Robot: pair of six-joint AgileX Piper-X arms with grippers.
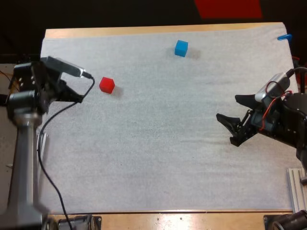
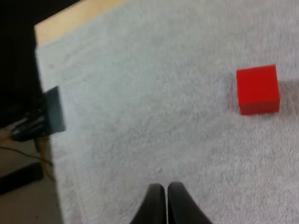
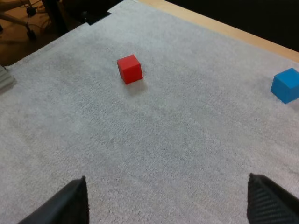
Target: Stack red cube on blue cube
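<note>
Near the tabletop's left edge, red cube (image 1: 107,85) lies ungrasped beside closed left hand (image 2: 166,187); blue cube (image 1: 181,48) waits apart; right hand (image 1: 227,108) open.

Red cube (image 1: 107,85) on white mat (image 1: 158,158), left part, toward far side. Blue cube (image 1: 181,48) further right, near far edge, well apart from red one. Left arm (image 1: 38,91) at mat's left edge, its head just beside red cube. Right gripper (image 1: 226,107) at right side, fingers spread, over bare mat, well away from both cubes. Wooden table (image 1: 158,29) shows along mat's far and near edges.
</note>
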